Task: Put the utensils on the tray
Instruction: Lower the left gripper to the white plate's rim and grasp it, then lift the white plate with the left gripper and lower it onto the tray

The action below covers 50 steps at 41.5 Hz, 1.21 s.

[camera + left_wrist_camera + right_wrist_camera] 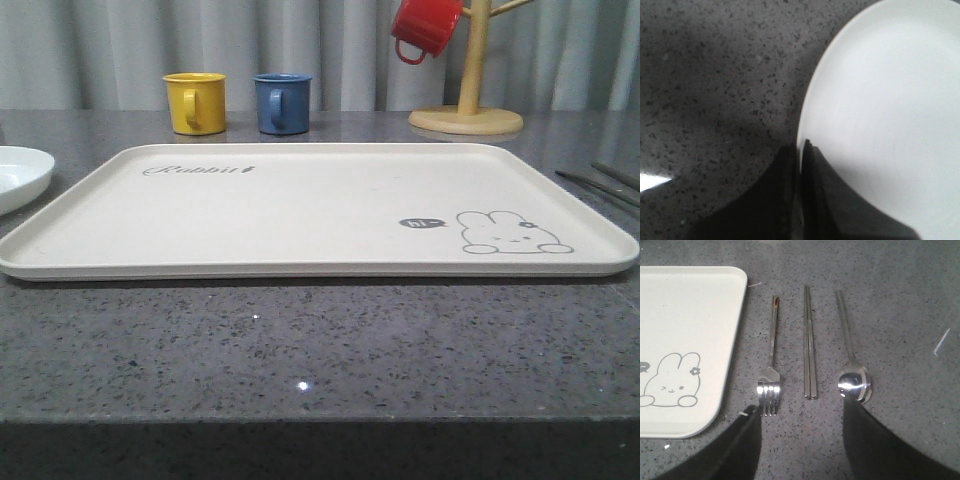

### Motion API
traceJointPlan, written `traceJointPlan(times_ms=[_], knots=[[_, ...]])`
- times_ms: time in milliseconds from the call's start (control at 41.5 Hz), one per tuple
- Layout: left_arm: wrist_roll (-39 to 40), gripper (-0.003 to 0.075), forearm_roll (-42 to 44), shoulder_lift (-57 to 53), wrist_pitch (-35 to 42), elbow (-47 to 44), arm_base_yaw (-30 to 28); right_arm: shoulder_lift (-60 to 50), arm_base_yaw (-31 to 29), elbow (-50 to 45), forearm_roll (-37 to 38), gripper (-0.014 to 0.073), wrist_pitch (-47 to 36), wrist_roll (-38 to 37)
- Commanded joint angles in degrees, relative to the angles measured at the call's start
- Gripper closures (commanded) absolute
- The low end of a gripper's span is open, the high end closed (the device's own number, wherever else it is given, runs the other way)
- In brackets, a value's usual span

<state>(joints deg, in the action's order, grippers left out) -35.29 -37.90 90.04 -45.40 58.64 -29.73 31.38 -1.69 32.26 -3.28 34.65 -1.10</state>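
Lying flat on the speckled grey stone desk (300, 350): one cream-white rectangular tray (300, 215), rounded corners, raised rim, grey rabbit drawing at one corner. Beside it on the robot's right, in the right wrist view — shiny metal fork (771, 367), slim flat chopsticks (809, 342) and long-handled spoon (852, 372), parallel, apart, all on bare stone. Right pincer (802, 440) part open above their ends, holding nothing. Round shallow white plate (890, 115), glossy, sits left of the tray; left pincer (799, 195) narrow, fingers nearly together at the plate's rim — whether it grips the rim, cannot tell.
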Motion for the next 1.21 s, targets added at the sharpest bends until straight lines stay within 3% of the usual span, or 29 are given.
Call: traceJointPlan(times_ms=[0,241,434,796,1013,1182], knots=[[-0.18,0.0738,-1.68,-1.85,-0.7,2.72,-0.03,0.61,-0.21,1.46,-0.1,0.019,-3.76,0.25],[-0.18,0.0738,-5.53,-2.37,-10.38,10.92,1.06,0.61,-0.21,1.46,-0.1,0.019,-3.76,0.25],[-0.18,0.0738,-5.78,-3.14,-12.16,15.26,10.2,0.61,-0.21,1.46,-0.1,0.019,-3.76,0.25],[-0.18,0.0738,-3.49,-1.97,-5.64,15.4,31.09,0.61,-0.21,1.46,-0.1,0.019,-3.76,0.25],[5.6,0.0738,5.24,-0.09,-1.04,15.4,37.98,0.61,-0.21,1.46,-0.1,0.019,-3.76,0.25],[6.0,0.0738,6.92,2.06,0.3,15.4,39.33,0.61,-0.21,1.46,-0.1,0.019,-3.76,0.25]])
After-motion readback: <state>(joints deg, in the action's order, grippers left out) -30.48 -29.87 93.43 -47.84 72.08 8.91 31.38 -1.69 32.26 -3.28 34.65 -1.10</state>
